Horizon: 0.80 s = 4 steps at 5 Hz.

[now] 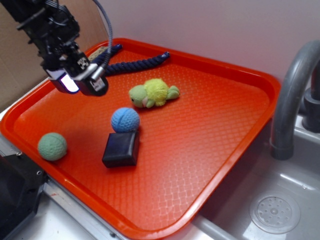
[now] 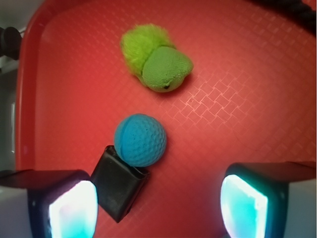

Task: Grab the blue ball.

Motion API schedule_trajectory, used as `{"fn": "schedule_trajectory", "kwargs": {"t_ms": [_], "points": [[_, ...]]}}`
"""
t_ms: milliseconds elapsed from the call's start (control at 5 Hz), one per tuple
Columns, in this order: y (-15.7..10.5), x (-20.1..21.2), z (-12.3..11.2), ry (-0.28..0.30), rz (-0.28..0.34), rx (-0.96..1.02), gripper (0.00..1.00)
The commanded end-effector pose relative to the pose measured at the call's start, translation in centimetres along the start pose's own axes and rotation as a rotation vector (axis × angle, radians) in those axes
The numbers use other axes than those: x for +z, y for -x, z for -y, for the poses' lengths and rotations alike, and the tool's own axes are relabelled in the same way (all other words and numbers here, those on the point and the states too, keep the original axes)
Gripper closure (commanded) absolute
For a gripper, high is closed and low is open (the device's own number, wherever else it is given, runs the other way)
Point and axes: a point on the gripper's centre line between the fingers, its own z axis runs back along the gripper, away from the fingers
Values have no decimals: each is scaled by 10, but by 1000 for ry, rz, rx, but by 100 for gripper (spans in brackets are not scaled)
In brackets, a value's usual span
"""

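The blue ball (image 1: 125, 120) (image 2: 140, 140) rests on the orange tray (image 1: 210, 130), touching the black block (image 1: 121, 149) (image 2: 119, 182) beside it. My gripper (image 1: 80, 82) (image 2: 158, 208) hangs above the tray's back left, well clear of the ball, open with nothing between its glowing fingertips (image 2: 74, 210). In the wrist view the ball lies ahead of the open jaws, nearer the left pad.
A pale green ball (image 1: 52, 146) sits near the tray's left edge. A green and yellow plush turtle (image 1: 152, 93) (image 2: 156, 59) lies behind the blue ball. A dark blue rope (image 1: 135, 63) runs along the back rim. A grey faucet (image 1: 292, 95) and sink (image 1: 275, 212) are to the right.
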Motion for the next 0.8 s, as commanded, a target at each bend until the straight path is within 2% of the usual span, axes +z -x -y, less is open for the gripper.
{"fn": "schedule_trajectory", "kwargs": {"t_ms": [0, 200, 400, 600], "points": [[-11, 0, 19, 44, 131, 65, 0], [-8, -16, 23, 163, 143, -33, 0], [-2, -40, 9, 124, 116, -42, 0], [1, -63, 3, 118, 88, -69, 0]]}}
